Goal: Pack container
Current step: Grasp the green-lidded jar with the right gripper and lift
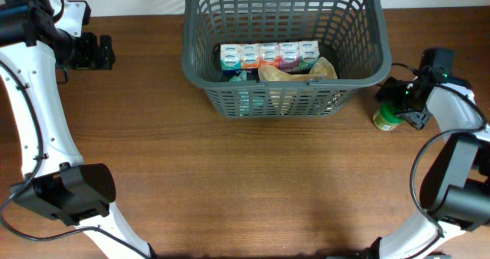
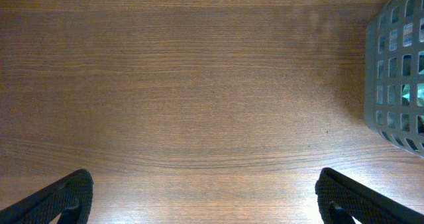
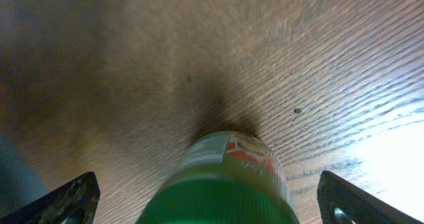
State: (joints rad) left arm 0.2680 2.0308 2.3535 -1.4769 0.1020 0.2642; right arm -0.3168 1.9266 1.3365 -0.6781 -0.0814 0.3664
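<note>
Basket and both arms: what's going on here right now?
The right gripper is open and straddles a small green-lidded jar that stands on the table just outside the basket's right end. It has not closed on the jar. The left gripper is open over bare wood to the left of the basket, holding nothing. Inside the basket are a row of small cartons and a tan bag.
</note>
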